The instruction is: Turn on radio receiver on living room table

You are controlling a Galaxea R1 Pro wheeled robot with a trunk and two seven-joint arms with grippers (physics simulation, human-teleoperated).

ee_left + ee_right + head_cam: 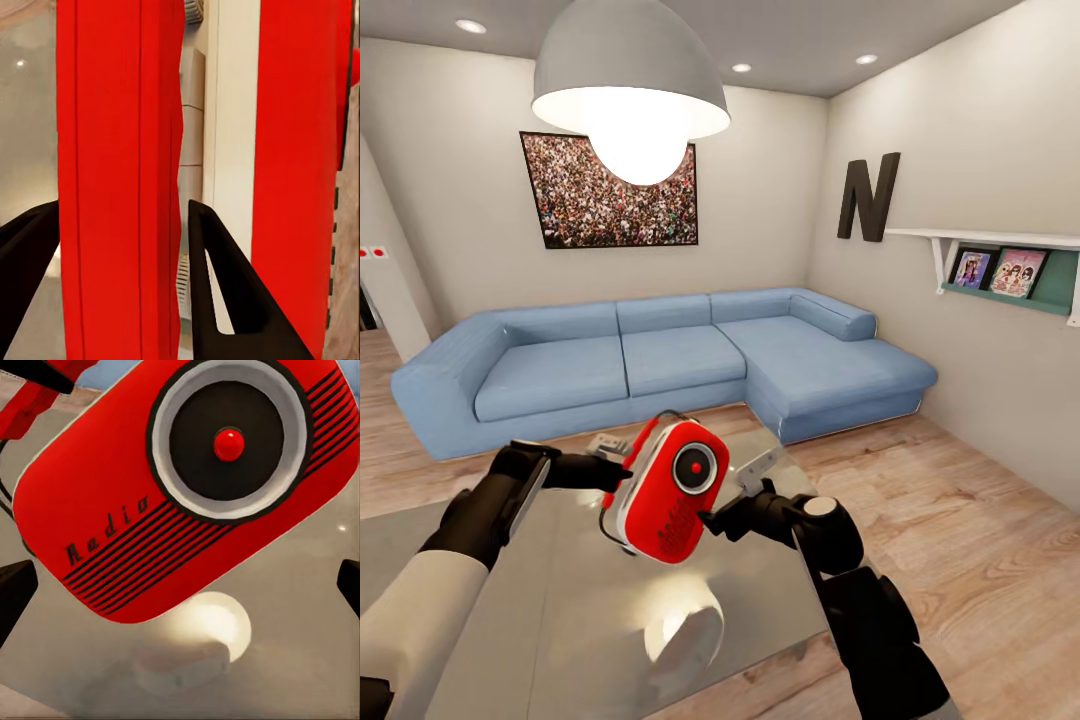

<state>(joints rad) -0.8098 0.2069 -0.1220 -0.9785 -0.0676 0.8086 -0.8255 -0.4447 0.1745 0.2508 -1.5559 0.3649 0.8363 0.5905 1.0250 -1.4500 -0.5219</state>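
Above the glossy grey table (560, 620), the left gripper (622, 476) is clamping the small red white-sided radio receiver (668, 492), tilting its dial forward; the right gripper (712, 518), fingers spread and empty, is facing it, presumably for pressing.

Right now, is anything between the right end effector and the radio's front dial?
Nothing. In the right wrist view the right end effector faces the radio receiver with its dial unobstructed; the left end effector holds it above the table.
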